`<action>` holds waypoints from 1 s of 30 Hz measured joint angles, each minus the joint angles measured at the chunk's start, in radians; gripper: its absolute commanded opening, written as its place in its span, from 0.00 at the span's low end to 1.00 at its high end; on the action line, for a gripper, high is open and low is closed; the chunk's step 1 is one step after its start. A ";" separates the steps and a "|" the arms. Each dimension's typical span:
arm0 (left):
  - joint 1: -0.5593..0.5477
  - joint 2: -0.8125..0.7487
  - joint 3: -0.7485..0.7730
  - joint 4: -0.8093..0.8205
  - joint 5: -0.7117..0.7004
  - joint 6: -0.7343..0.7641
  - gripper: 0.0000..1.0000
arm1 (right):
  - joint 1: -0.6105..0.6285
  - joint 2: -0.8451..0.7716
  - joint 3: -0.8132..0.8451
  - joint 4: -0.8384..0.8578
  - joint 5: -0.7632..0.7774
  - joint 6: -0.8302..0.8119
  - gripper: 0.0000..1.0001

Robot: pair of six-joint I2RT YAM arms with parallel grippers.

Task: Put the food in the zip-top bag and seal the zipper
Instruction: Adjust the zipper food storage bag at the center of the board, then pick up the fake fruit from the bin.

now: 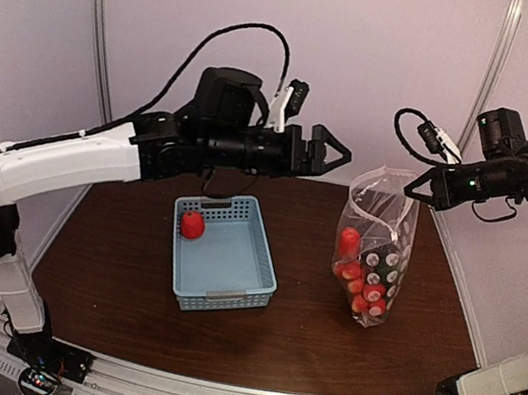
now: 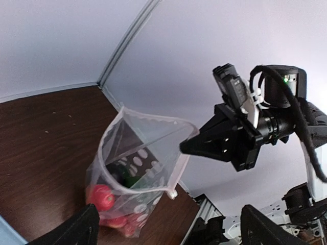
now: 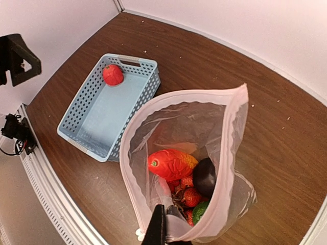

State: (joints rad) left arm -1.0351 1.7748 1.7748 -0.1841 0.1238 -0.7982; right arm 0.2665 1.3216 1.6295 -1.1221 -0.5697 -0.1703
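R gripper (image 1: pixel 415 194) pinches the rim of the bag (image 1: pixel 373 256), which stands open right of the basket (image 1: pixel 227 298), most food (image 3: pixel 171 164) in it. L gripper (image 1: pixel 337 154) is spread & empty up high. Next it prob needs to drop for the tomato (image 1: pixel 193 224) in the basket.

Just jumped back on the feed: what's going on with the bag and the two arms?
The right pincer pinches the rim of the zip-top bag, holding it upright with its mouth wide open. Most of the toy food is already inside. The left pincer is open and empty, raised between the bag and the blue basket. One red tomato lies in the basket, and the zipper is not yet sealed.
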 measured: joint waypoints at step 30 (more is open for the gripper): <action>0.279 0.145 -0.218 -0.559 -0.550 0.270 0.81 | 0.093 -0.052 -0.245 0.079 0.061 -0.061 0.00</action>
State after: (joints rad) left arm -0.7563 1.9194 1.5570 -0.7429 -0.4259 -0.5278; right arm 0.3595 1.2697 1.3849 -1.0428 -0.5091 -0.2317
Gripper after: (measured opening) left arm 0.826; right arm 0.002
